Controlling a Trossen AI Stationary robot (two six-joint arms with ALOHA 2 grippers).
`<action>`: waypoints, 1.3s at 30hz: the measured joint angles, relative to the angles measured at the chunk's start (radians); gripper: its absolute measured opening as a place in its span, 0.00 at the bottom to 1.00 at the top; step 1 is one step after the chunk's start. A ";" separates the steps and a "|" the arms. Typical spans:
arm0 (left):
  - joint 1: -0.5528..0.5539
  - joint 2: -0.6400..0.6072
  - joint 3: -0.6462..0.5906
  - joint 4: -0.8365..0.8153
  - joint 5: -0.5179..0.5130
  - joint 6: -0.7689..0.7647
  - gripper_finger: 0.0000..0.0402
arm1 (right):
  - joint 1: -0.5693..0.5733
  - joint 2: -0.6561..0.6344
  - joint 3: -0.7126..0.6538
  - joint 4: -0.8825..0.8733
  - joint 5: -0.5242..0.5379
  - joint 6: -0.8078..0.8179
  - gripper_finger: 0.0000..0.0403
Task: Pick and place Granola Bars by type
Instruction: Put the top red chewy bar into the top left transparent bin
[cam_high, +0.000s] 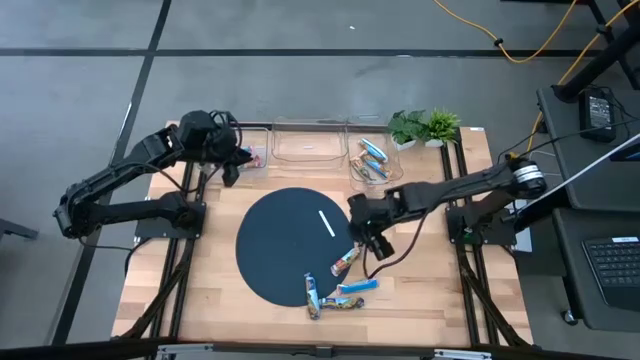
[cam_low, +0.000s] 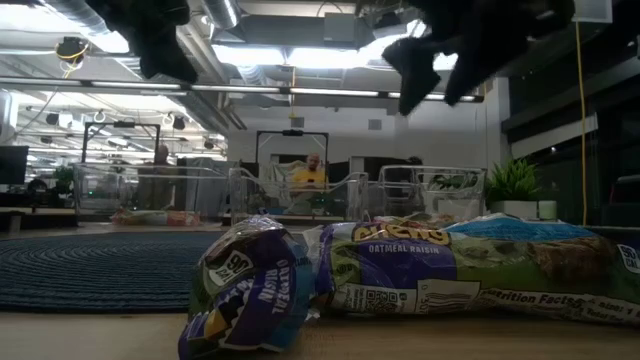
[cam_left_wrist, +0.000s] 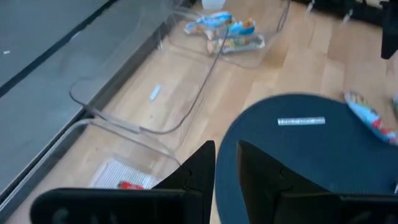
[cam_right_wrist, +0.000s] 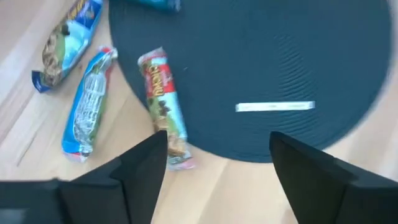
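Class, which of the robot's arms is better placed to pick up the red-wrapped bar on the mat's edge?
Right. The open right gripper hovers beside the red-wrapped bar; the left gripper is by the far bins.

Even, bright overhead light fills the high view, and shadows under the arms are soft. In the low view ceiling lights glare white, both arms hang as black silhouettes, and the nearest bars are sharp. Both wrist views are smeared with blur; the clear bins catch faint glints.
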 joint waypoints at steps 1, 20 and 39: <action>0.000 0.000 0.000 -0.012 0.000 0.011 0.15 | 0.005 0.017 0.000 0.000 0.000 0.019 0.71; 0.000 0.000 0.000 -0.035 0.050 0.045 0.15 | 0.066 0.249 0.000 -0.013 0.001 0.181 0.64; 0.000 0.000 0.000 -0.035 0.051 0.037 0.15 | 0.064 0.378 0.003 -0.008 0.026 0.194 0.40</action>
